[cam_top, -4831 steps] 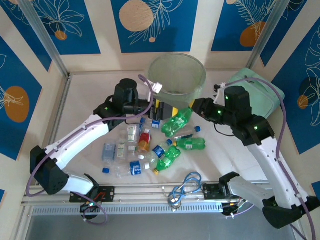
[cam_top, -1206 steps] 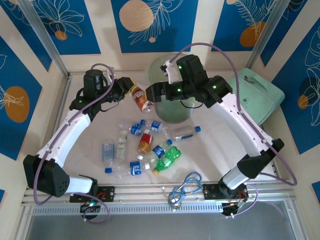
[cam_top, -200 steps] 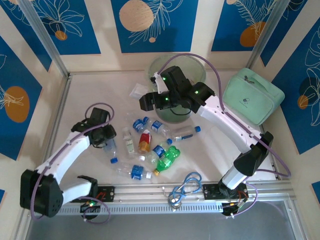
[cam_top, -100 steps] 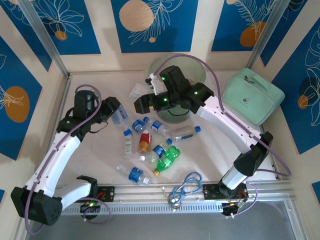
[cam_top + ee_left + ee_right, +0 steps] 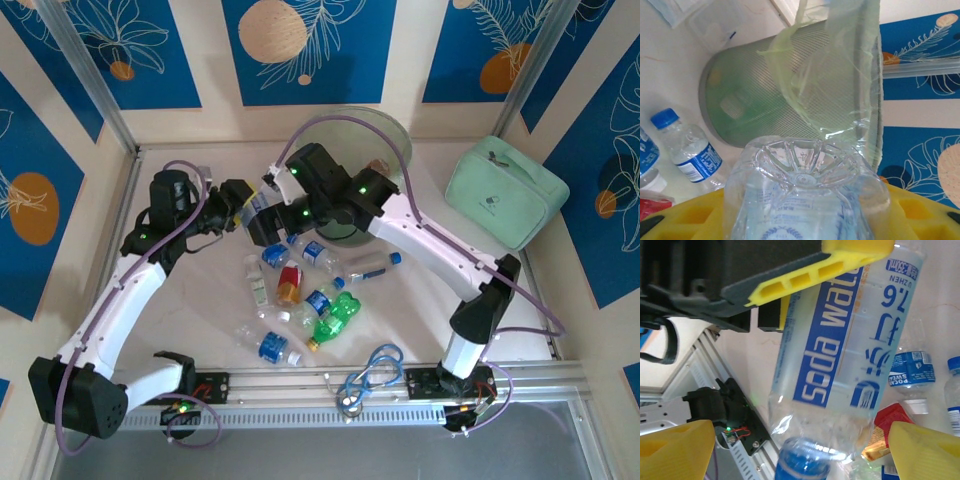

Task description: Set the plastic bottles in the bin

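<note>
A clear plastic bottle with a blue "soda water" label hangs above the table left of the bin, with my left gripper shut on it. Its ribbed base faces the bin, a tall pale green translucent bucket. My right gripper stands open just beside it, its yellow fingers on either side of the bottle's blue cap end, not touching. Several more bottles, clear, green and red-labelled, lie on the table.
A mint-green zippered case lies at the right. A coiled blue cable sits by the near rail. My right arm reaches across in front of the bin. A blue-capped bottle lies at the bin's foot.
My left gripper has lifted the clear bottle off the table and carried it right, toward the bin. My right gripper has swung left to meet it and opened wider.
</note>
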You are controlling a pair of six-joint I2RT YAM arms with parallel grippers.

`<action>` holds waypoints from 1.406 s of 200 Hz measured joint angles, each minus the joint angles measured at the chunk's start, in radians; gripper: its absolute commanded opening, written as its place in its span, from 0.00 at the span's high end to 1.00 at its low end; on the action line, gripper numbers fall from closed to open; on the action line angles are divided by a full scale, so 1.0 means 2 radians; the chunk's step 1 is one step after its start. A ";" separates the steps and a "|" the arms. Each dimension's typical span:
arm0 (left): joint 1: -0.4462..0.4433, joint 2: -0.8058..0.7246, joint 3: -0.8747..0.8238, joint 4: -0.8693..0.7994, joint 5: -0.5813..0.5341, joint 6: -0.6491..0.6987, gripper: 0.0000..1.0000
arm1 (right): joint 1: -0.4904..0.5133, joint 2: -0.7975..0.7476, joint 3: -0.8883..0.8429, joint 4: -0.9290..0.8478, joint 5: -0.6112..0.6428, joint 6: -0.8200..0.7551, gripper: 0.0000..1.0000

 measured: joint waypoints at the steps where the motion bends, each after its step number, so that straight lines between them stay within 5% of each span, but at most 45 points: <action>1: 0.000 0.000 0.000 0.000 0.000 0.000 0.55 | 0.000 0.001 0.002 -0.002 0.002 -0.001 0.10; 93: 0.000 0.000 0.000 0.029 0.028 -0.011 0.55 | 0.008 0.062 0.060 -0.030 0.042 -0.015 0.21; 141: 0.000 0.000 -0.002 0.037 0.027 -0.017 0.52 | 0.011 0.065 0.066 -0.032 0.043 -0.012 0.40; 157: 0.000 0.000 -0.005 0.042 0.027 -0.018 0.43 | 0.011 0.065 0.066 -0.033 0.043 -0.008 0.43; 181: 0.001 -0.001 -0.007 0.045 0.026 -0.015 0.01 | 0.011 0.065 0.066 -0.037 0.045 -0.009 0.44; 281: 0.011 -0.064 0.044 -0.098 -0.081 0.090 0.00 | -0.040 0.066 0.158 -0.072 0.066 -0.037 0.43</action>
